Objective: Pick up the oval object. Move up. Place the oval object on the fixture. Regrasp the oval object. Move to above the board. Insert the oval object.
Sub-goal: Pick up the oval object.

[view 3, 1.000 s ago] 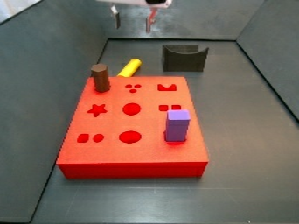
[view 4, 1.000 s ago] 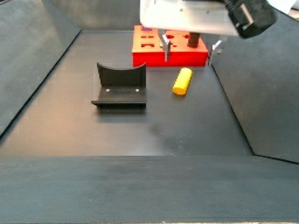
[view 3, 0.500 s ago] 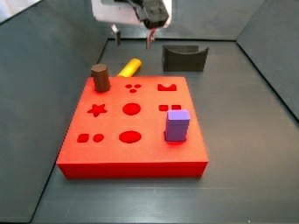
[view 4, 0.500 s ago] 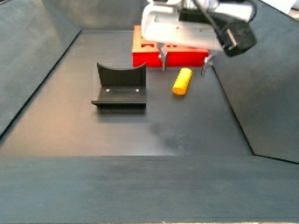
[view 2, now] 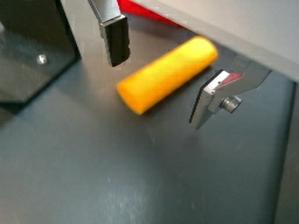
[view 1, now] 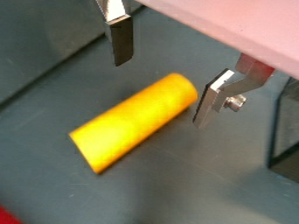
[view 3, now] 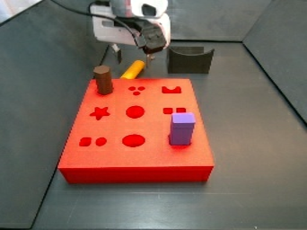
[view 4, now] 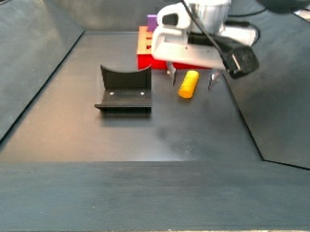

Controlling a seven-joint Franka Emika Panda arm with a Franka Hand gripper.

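A yellow-orange oval peg [view 1: 135,120] lies flat on its side on the dark bench [view 4: 182,136], and everything here is placed relative to it. The robot's gripper [view 1: 165,68] hangs directly over the peg with its two flat silver fingers [view 1: 121,38] spread wide apart, one on each side of the peg and not touching it; nothing is held between them. Both wrist views show this, the peg [view 2: 167,73] lying slantwise across the gap between the two finger plates. In a side view the gripper [view 3: 133,56] sits low above the peg [view 3: 135,67], which shows only partly beneath the white hand. The big red board [view 3: 138,126] with shaped cutouts lies just beside the peg, its far edge near one end of it. On that board, a short brown cylinder [view 3: 103,80] stands upright at the corner closest to the peg, and a purple block [view 3: 181,128] stands farther away. The dark fixture [view 3: 189,59] with a curved notch stands on the bench near the peg, on the side away from the brown cylinder. In a side view from the opposite end, the whole peg shows below the gripper [view 4: 191,75], and the fixture [view 4: 123,89] stands apart from it.
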